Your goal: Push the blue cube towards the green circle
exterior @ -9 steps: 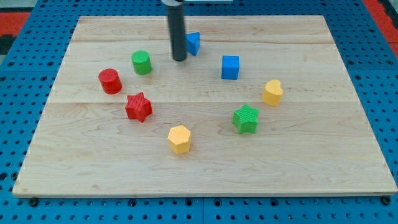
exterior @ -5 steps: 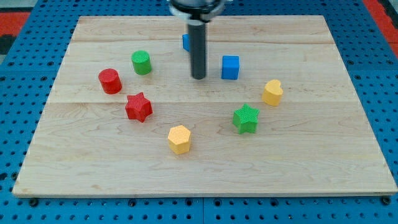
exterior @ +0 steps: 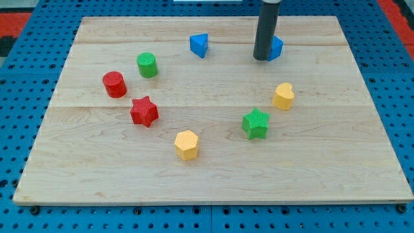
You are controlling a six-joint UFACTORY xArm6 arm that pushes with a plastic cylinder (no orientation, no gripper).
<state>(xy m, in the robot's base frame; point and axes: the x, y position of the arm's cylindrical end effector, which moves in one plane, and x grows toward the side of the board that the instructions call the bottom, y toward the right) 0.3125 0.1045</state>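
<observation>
The blue cube sits near the view's top right of the wooden board, partly hidden behind my rod. My tip is against the cube's left side. The green circle, a green cylinder, stands far to the view's left of both. A blue triangular block lies between them, near the view's top.
A red cylinder and a red star are at the left. A yellow hexagon is low in the middle. A green star and a yellow block are at the right. Blue pegboard surrounds the board.
My tip has swept from left of the blue triangle down to the left of the cube, then up and right. The blue cube has shifted up and to the right, farther from the green cylinder.
</observation>
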